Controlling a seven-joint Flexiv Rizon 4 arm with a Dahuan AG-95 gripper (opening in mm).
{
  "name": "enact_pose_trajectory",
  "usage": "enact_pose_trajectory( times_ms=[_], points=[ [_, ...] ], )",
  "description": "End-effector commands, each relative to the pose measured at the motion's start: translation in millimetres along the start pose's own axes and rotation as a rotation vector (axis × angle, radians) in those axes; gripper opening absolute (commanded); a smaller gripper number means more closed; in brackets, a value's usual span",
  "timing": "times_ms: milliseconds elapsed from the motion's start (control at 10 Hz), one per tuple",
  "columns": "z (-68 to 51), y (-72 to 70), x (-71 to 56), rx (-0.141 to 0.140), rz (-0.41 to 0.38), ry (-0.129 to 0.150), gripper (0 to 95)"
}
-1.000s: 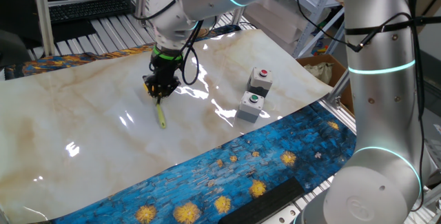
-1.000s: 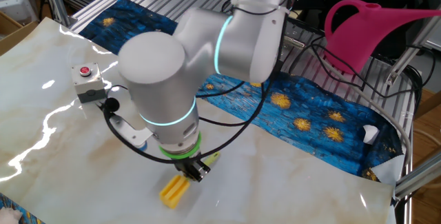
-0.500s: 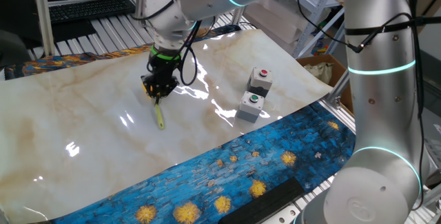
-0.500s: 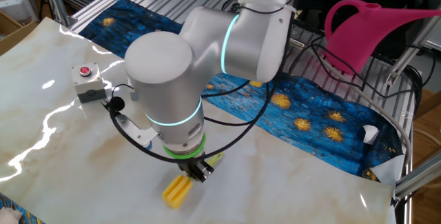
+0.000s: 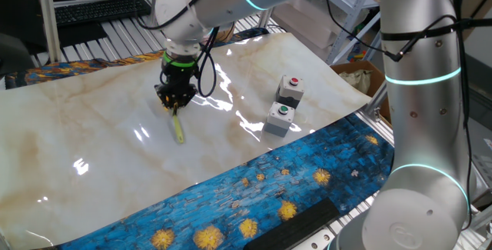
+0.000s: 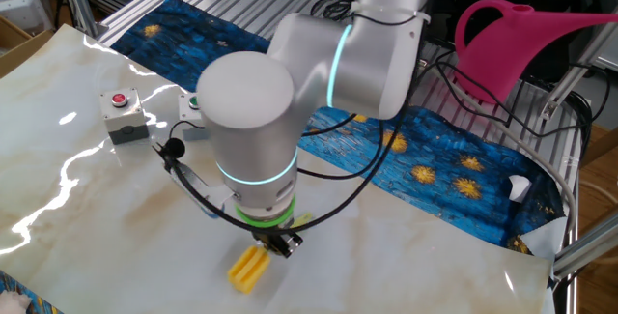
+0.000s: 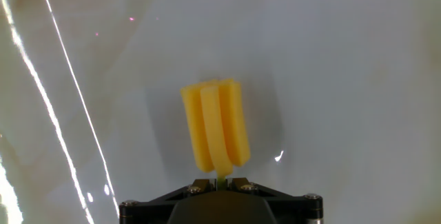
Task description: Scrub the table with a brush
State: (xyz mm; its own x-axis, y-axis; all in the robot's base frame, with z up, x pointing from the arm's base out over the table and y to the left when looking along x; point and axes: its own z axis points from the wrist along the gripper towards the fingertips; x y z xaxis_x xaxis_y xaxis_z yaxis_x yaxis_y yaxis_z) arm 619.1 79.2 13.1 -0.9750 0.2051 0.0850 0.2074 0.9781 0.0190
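One claw (image 6: 277, 243) gripping brush (image 6: 248, 269), mid table (image 5: 92, 127)

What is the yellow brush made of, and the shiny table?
The brush looks like matte yellow plastic or foam: smooth ridged strips, no sheen. The table looks like glossy marble-patterned sheet, maybe printed vinyl: bright glare streaks and faint tan veins.

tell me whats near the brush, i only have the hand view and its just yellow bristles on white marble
Observer: Two grey button boxes stand on the table, apart from the brush.
Operator: is the gripper closed on it
Observer: Yes, the gripper is clamped on the handle right by the bristle head, which points away from it.
Operator: anything off the table i should know about
Observer: A pink watering can sits on the bench beyond the blue cloth.
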Motion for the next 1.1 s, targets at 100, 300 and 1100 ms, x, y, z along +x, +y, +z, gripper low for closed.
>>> enact_pose_trajectory(
  times_ms=[100,300,1100],
  points=[
    [-5.9,-11.0,-3.0,0.016,-0.03,-0.012,0.0],
    [-13.8,-26.9,-8.3,0.016,-0.06,-0.012,0.0],
    [-21.8,-91.0,-15.1,-0.003,-0.225,-0.071,0.0]
  ],
)
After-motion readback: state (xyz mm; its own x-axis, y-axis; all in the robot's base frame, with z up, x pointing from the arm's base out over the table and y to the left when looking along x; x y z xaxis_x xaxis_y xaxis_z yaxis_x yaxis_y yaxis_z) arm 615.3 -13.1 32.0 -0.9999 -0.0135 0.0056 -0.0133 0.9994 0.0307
